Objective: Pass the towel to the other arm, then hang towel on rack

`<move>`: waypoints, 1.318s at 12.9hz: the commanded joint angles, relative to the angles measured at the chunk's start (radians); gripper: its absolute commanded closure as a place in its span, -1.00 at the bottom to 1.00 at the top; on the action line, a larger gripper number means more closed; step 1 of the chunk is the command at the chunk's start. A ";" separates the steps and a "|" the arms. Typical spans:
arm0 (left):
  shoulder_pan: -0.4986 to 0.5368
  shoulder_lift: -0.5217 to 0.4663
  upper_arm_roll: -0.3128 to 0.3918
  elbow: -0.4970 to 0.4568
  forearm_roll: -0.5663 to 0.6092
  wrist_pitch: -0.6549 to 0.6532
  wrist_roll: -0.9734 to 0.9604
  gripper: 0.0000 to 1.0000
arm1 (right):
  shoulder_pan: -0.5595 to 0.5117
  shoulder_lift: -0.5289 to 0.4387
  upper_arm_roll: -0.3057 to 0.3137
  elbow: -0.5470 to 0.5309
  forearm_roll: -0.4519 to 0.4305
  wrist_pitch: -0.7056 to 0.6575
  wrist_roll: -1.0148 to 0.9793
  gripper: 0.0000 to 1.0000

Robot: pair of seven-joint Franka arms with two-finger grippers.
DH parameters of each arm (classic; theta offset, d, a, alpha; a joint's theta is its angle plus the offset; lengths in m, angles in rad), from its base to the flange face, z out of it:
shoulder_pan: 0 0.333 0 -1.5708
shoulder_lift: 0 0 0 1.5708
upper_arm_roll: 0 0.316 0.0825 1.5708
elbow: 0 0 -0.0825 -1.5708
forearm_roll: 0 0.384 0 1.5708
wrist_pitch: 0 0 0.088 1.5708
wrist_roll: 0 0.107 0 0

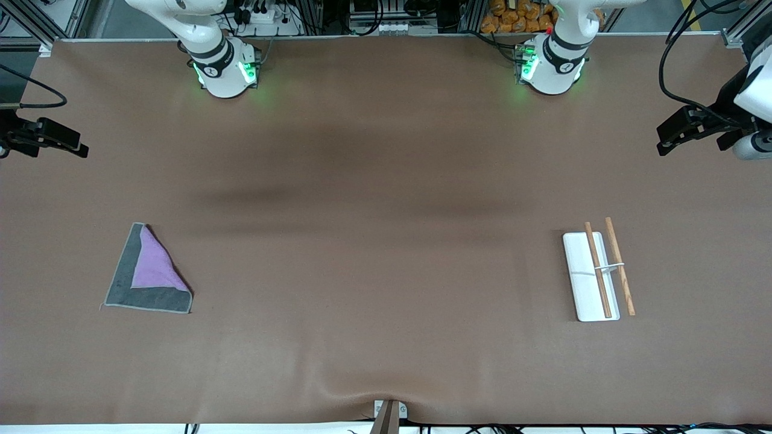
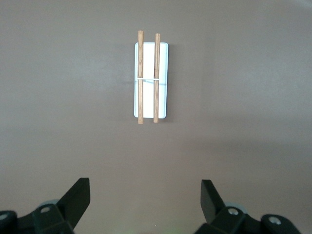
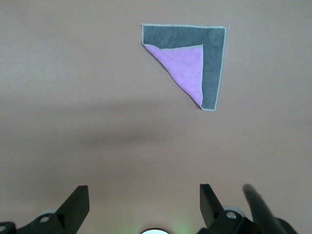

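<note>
Purple and dark grey, the towel lies folded into a triangle on the brown table, toward the right arm's end, ahead of the right gripper, whose fingers stand wide apart and hold nothing. The left gripper hangs over the table at the left arm's end (jaws equally wide, empty), with the rack flat on the table ahead of it, well apart from the towel.

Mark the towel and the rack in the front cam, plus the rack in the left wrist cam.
towel [image 1: 154, 268]: front view, on its purple folded-over face.
rack [image 1: 584, 283]: front view, on the bare white base.
rack [image 2: 162, 83]: left wrist view, on the white base beside the rods.
</note>
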 commanded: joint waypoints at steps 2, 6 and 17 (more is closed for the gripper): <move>-0.005 0.011 0.000 0.002 -0.019 -0.008 0.024 -1.00 | -0.003 0.009 0.006 0.017 -0.011 -0.013 0.016 -1.00; 0.003 0.011 0.000 -0.013 -0.040 -0.007 0.024 -1.00 | -0.014 0.025 0.006 0.015 -0.012 -0.006 0.016 -1.00; 0.006 0.011 0.001 -0.013 -0.039 -0.004 0.024 -1.00 | -0.086 0.133 0.006 0.015 -0.012 0.066 0.016 -1.00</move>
